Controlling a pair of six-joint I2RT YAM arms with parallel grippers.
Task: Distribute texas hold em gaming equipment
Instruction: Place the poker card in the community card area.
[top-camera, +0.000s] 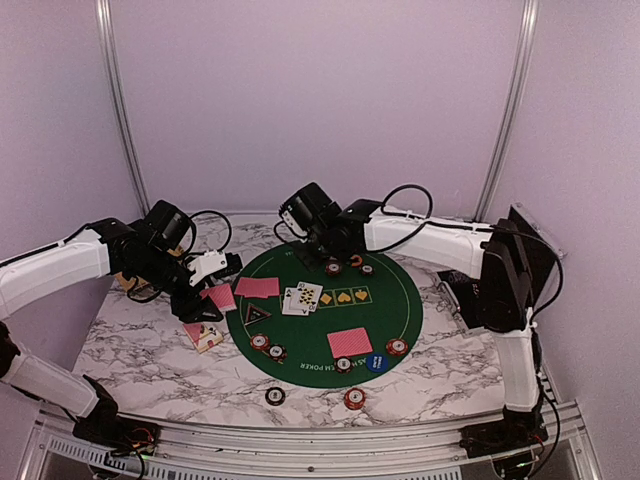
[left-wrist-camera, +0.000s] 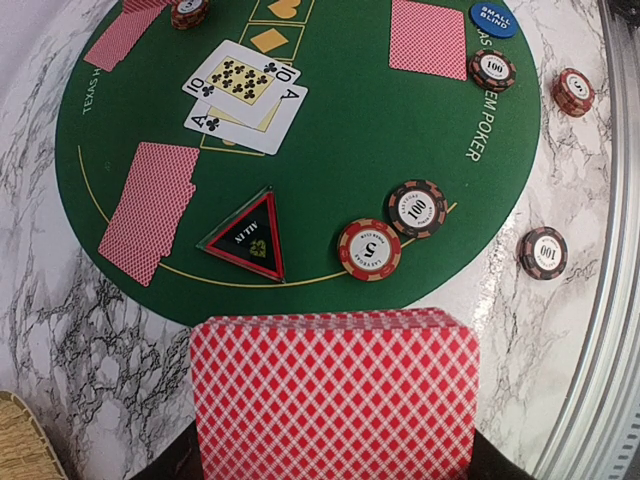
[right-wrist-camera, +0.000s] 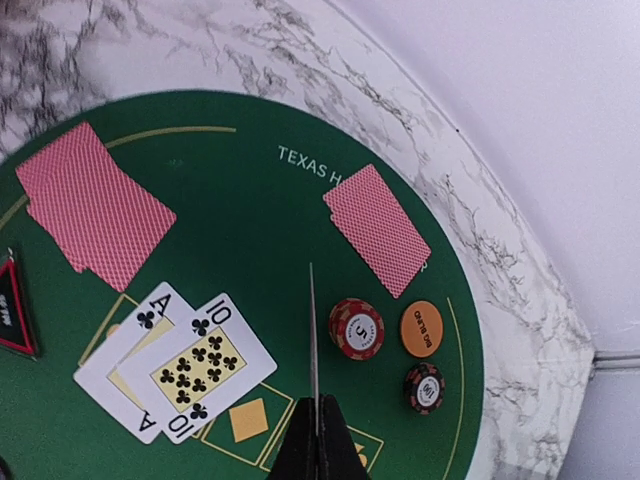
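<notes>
My left gripper (top-camera: 203, 293) is shut on a deck of red-backed cards (left-wrist-camera: 335, 395), held over the round green mat's left edge. My right gripper (right-wrist-camera: 318, 432) is shut on a single card (right-wrist-camera: 312, 330), seen edge-on above the mat's far side. On the green mat (top-camera: 395, 310) an ace and a ten of clubs (right-wrist-camera: 175, 365) lie face up. Face-down pairs lie at the left (left-wrist-camera: 150, 210), near (top-camera: 349, 342) and far (right-wrist-camera: 375, 228) sides. A red chip (right-wrist-camera: 356, 328), an orange button (right-wrist-camera: 421, 328) and a dark chip (right-wrist-camera: 424, 387) sit by the far pair. The triangular marker (left-wrist-camera: 248, 238) and blue button (top-camera: 376, 362) lie on the mat.
More chips sit on the mat's near rim (top-camera: 260, 342) (top-camera: 397, 347) and on the marble in front (top-camera: 274, 395) (top-camera: 353, 399). A card-like item (top-camera: 205, 335) lies on the marble under the left arm. A tan basket (left-wrist-camera: 20, 450) stands at the left, a black case (top-camera: 500, 270) at the right.
</notes>
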